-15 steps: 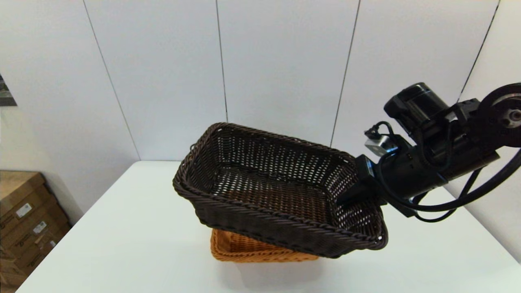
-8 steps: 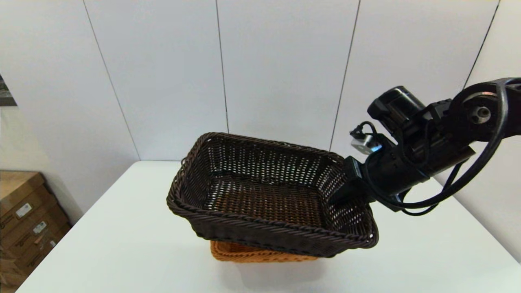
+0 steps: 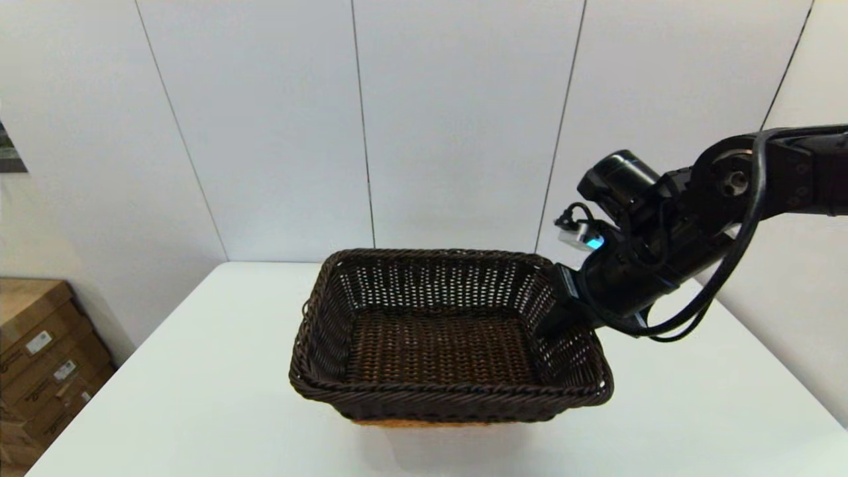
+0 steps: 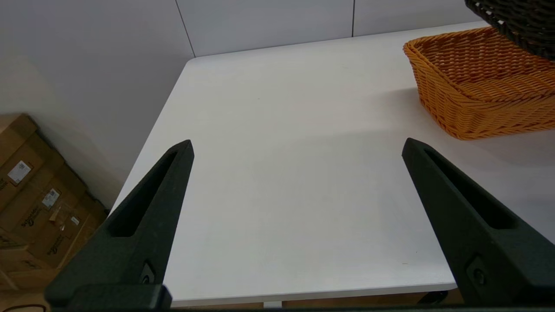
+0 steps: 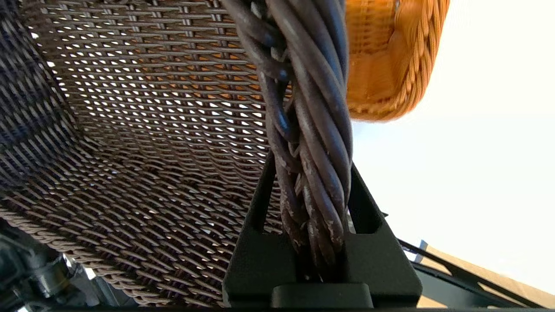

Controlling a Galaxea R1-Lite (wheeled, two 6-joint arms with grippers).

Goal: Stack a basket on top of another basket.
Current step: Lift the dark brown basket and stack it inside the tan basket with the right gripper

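The dark brown basket (image 3: 437, 344) hangs almost level right over the orange-tan basket (image 3: 411, 422), of which the head view shows only a sliver under the front rim. My right gripper (image 3: 555, 323) is shut on the braided rim of the dark basket's right end. In the right wrist view its fingers (image 5: 364, 208) clamp that rim (image 5: 312, 143), with the orange-tan basket (image 5: 381, 65) beyond. My left gripper (image 4: 298, 144) is open and empty over the table's left part. From there the orange-tan basket (image 4: 477, 86) stands on the table with a corner of the dark basket (image 4: 516, 21) above it.
The white table (image 3: 199, 397) ends at a panelled wall behind. Cardboard boxes (image 3: 40, 351) stand on the floor past the table's left edge and also show in the left wrist view as boxes (image 4: 34, 195).
The right arm has swung the dark basket from a tilt to nearly level and lowered it over the orange-tan basket, which is now almost covered. The left gripper shows no earlier frame.
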